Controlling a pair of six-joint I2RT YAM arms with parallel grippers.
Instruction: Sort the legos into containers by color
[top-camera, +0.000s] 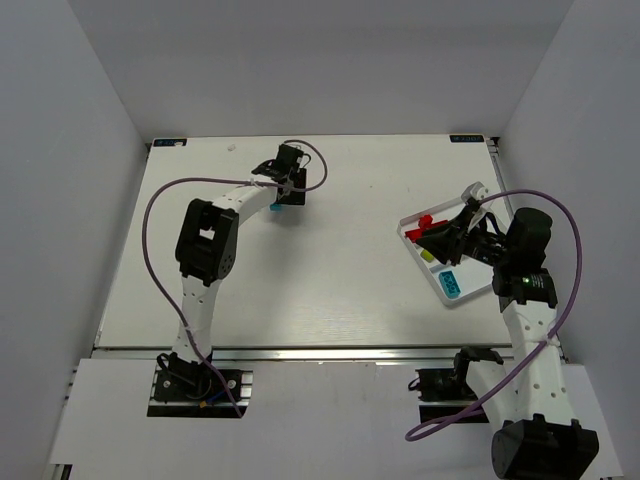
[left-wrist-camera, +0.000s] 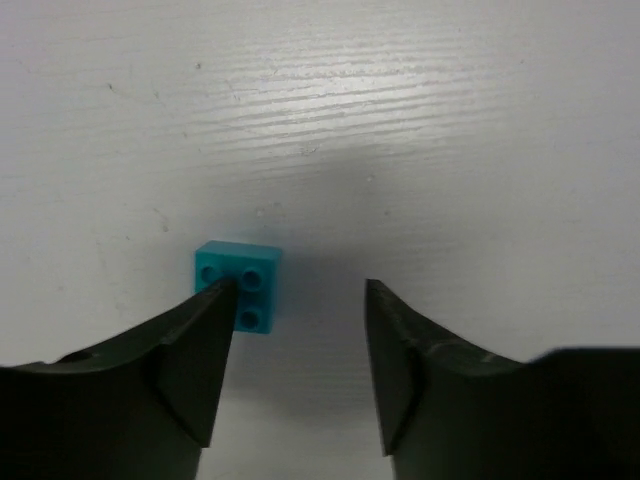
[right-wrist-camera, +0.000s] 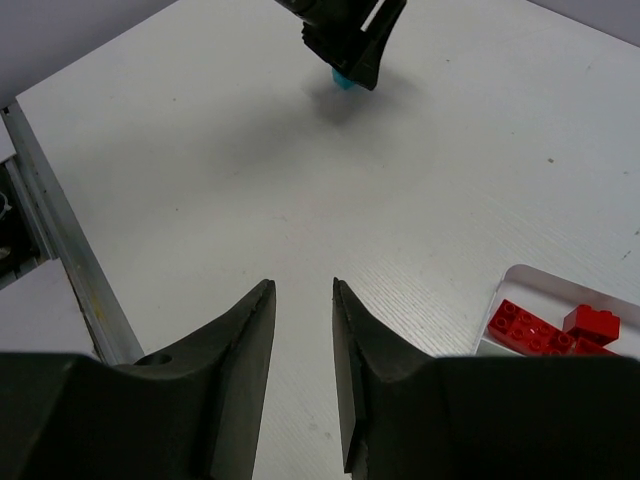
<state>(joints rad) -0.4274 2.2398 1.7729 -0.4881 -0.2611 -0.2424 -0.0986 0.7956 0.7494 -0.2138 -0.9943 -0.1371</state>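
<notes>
- The left hand (top-camera: 287, 192) is stretched out over the far left part of the white table (top-camera: 330, 280), pointing down at it.
- Its fingers stand wide apart and have hold of nothing.
- A single cyan lego (left-wrist-camera: 238, 285), studs up, lies flat on the table between those fingers. It sits hard against the tip of the finger (left-wrist-camera: 195, 350) on the left of the wrist view, while the other finger is well clear of it.
- From above, the same brick (top-camera: 277, 208) shows as a small cyan spot just under the left hand.
- The right wrist camera also catches the left hand (right-wrist-camera: 345, 40) at the far side of the table, with the cyan brick (right-wrist-camera: 343, 80) under its tips.
- The white tray (top-camera: 404, 229) lies at an angle on the right side of the table, well apart from the loose cyan brick.
- Its three compartments hold red legos (top-camera: 425, 222) at the far end, a lime green lego (top-camera: 429, 256) in the middle and a cyan lego (top-camera: 450, 284) at the near end.
- The right hand (top-camera: 445, 238) hangs above the tray's red end.
- In its own camera the right hand (right-wrist-camera: 303, 290) has its fingers drawn close, with a narrow gap between them and nothing in it. The red legos (right-wrist-camera: 535, 328) and the tray rim (right-wrist-camera: 515, 272) show at the lower right.
</notes>
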